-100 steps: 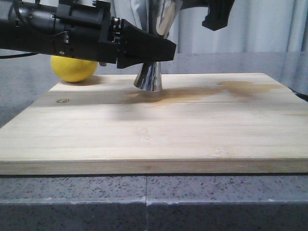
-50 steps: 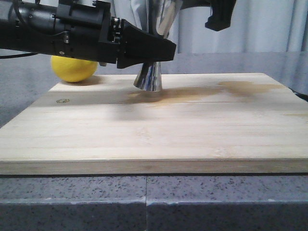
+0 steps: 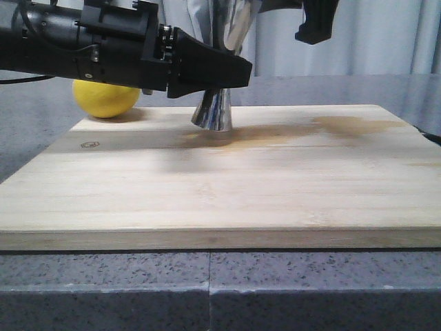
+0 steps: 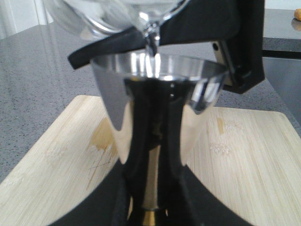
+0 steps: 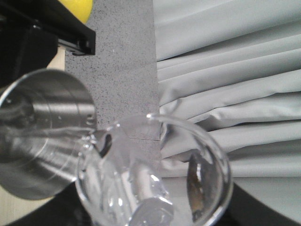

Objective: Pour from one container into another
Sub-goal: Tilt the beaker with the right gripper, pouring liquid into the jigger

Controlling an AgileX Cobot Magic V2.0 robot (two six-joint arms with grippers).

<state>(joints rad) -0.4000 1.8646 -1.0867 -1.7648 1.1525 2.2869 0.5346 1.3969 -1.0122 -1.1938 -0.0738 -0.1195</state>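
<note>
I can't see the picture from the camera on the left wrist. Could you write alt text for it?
A tilted glass beaker pours a thin clear stream into the open top of a shiny steel jigger. The left pincer grips the jigger's narrow waist above a wooden board.

The jigger (image 3: 215, 110) is mirror-bright steel with a gold band at its waist. The beaker (image 5: 155, 174) is clear, colourless glass. The lemon (image 3: 105, 98) is plain yellow. The cutting board (image 3: 227, 186) is pale, straight-grained wood with brownish stains. The surface (image 3: 207, 289) is speckled grey. Both arms' fingers (image 3: 207, 69) are matte black. The curtain (image 5: 225, 70) is pale grey.
</note>
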